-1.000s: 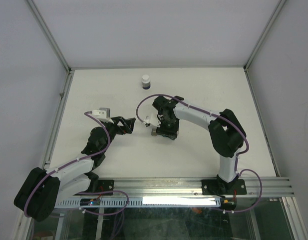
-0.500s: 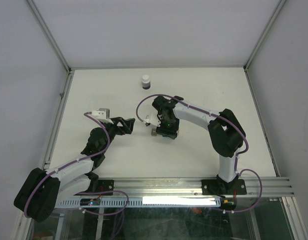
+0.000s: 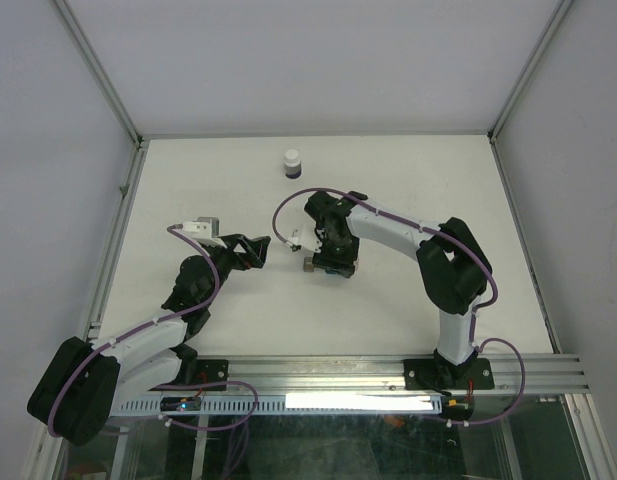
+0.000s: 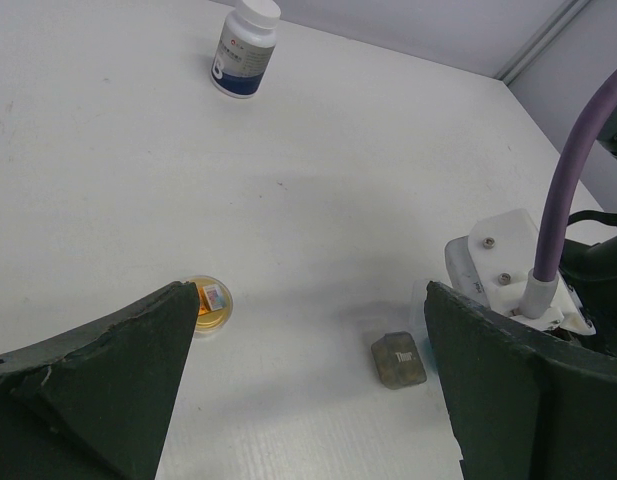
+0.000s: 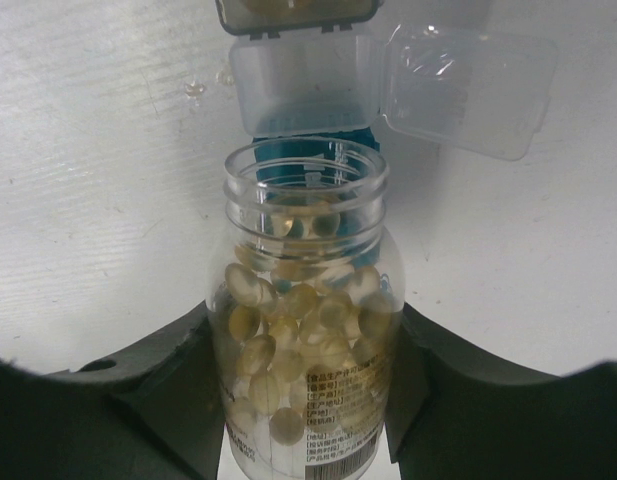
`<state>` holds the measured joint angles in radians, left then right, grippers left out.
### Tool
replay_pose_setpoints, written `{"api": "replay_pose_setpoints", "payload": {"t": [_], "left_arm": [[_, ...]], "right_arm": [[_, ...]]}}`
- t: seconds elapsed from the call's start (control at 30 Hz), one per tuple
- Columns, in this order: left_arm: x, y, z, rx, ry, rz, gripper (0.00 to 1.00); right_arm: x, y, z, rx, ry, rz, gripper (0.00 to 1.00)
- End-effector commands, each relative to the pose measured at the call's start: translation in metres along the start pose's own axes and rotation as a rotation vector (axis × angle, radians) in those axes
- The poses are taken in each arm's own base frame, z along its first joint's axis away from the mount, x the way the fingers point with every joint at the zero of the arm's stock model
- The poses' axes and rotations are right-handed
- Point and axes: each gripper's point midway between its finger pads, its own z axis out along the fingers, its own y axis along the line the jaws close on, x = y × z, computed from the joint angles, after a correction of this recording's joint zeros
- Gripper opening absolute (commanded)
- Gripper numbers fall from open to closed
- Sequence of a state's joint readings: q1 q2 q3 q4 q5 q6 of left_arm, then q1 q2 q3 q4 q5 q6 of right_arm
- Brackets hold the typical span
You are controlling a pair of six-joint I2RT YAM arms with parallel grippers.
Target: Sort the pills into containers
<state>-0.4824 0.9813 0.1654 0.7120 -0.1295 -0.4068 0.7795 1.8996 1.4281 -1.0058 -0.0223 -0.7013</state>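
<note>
My right gripper [image 5: 306, 375] is shut on a clear uncapped bottle [image 5: 306, 300] full of pale yellow pills [image 5: 288, 330]. The bottle's open mouth points at a teal-blue container [image 5: 306, 150] whose clear lids [image 5: 468, 85] are flipped open. Just beyond it lies a grey-brown container [image 5: 293, 12], which also shows in the left wrist view [image 4: 398, 360], lid shut. In the top view the right gripper [image 3: 323, 258] hangs over the table's middle. My left gripper [image 3: 258, 250] stands open to its left, nothing between its fingers [image 4: 108, 380].
A white-capped bottle [image 3: 292, 163] stands upright near the far edge, also the white-capped bottle [image 4: 245, 48] in the left wrist view. A small round yellow lid [image 4: 208, 305] lies by my left fingertip. Metal frame rails border the white table [image 3: 408, 170].
</note>
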Motion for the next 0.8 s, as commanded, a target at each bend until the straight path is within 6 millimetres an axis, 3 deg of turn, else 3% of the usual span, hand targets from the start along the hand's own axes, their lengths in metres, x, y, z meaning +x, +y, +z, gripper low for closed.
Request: {"api": "replay_pose_setpoints", "payload": {"t": [0.0,0.07,0.17,0.23,0.33,0.4,0.47,0.53,0.57,0.63,0.7,0.77], "left_arm": [[-0.018,-0.005,0.000,0.024,-0.073,-0.017,0.99],[-0.019,-0.005,0.000,0.022,-0.078,-0.019,0.99],[-0.018,-0.005,0.000,0.026,-0.074,-0.017,0.99],[-0.019,-0.004,0.000,0.021,-0.076,-0.020,0.99],[-0.019,-0.005,0.001,0.024,-0.074,-0.017,0.99],[-0.018,-0.004,0.001,0.021,-0.071,-0.019,0.99],[-0.018,-0.005,0.001,0.023,-0.071,-0.018,0.99],[-0.019,-0.005,0.000,0.023,-0.076,-0.019,0.99],[-0.019,-0.004,0.000,0.021,-0.075,-0.020,0.99],[-0.019,-0.005,0.000,0.024,-0.073,-0.018,0.99],[-0.019,-0.004,0.000,0.021,-0.075,-0.020,0.99],[-0.018,-0.005,0.001,0.023,-0.072,-0.018,0.99]], "right_arm": [[-0.010,0.005,-0.015,-0.028,-0.034,0.007,0.00],[-0.006,-0.013,-0.010,0.092,-0.028,-0.018,0.00],[-0.010,0.005,-0.017,0.001,-0.045,-0.007,0.00],[-0.004,-0.010,-0.009,0.082,-0.017,-0.017,0.00],[-0.011,0.006,-0.017,0.005,-0.038,-0.010,0.00],[-0.005,-0.007,-0.011,0.075,-0.011,-0.017,0.00],[-0.016,0.009,-0.019,-0.024,-0.044,-0.001,0.00],[-0.011,-0.009,-0.013,0.097,-0.044,-0.032,0.00],[-0.003,-0.008,-0.009,0.074,-0.001,-0.022,0.00],[-0.010,0.006,-0.016,-0.019,-0.031,0.001,0.00],[-0.010,-0.009,-0.013,0.096,-0.045,-0.032,0.00],[-0.011,0.001,-0.018,0.011,-0.024,-0.001,0.00]]}}
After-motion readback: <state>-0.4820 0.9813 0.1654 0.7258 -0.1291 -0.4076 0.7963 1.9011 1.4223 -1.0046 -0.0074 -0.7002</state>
